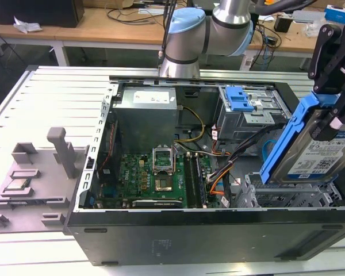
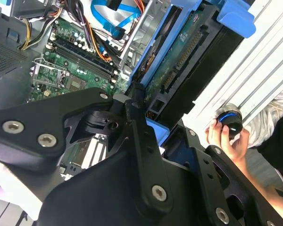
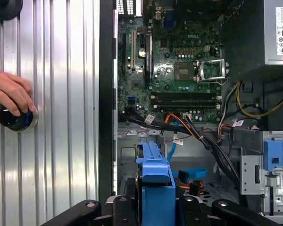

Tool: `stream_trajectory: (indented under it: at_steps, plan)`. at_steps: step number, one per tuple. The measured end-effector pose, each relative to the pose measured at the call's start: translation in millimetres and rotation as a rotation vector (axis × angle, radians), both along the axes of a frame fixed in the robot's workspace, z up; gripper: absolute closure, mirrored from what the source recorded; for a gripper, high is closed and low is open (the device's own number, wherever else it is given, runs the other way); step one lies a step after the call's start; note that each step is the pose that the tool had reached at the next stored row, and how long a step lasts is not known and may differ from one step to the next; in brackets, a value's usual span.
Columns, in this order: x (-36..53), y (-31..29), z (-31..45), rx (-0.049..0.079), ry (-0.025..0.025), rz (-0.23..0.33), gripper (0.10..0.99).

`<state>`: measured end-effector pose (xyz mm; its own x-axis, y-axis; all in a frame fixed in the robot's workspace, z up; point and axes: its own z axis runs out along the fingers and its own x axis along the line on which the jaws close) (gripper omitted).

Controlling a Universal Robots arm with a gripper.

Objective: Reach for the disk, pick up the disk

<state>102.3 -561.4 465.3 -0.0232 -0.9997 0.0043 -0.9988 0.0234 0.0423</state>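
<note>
The disk (image 1: 317, 150), a silver hard drive with a white-and-blue label and a blue bracket (image 1: 287, 138) along its edge, hangs tilted above the open computer case's drive bay at the exterior view's right. My black gripper (image 1: 332, 106) is shut on its upper end. In the second wrist view the disk (image 2: 186, 54) shows edge-on with its green circuit side, and a black finger (image 2: 137, 110) presses against it. In the first wrist view the blue bracket (image 3: 155, 181) sits between the gripper's black links.
The open case (image 1: 161, 236) holds a motherboard (image 1: 155, 175), a power supply (image 1: 146, 112), cables and a drive cage with a blue latch (image 1: 240, 100). A grey fixture with a small chip (image 1: 18, 185) lies left. A person's hand (image 3: 9, 92) rests on a black-blue knob (image 3: 13, 118) beside the case.
</note>
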Motion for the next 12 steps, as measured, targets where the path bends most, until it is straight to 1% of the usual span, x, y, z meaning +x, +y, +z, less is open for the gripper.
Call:
stream_trajectory:
  at_steps: [3, 8, 10, 12]
  plan:
    - [1.5, 0.0, -1.6, 0.000, 0.0000, 0.000, 0.722]
    - [2.9, 0.1, -6.5, 0.000, 0.0000, 0.000, 0.722]
    - [2.1, 1.4, -8.3, 0.000, 0.0000, 0.000, 0.722]
    - [0.1, 5.4, -9.8, 0.000, 0.0000, 0.000, 0.722]
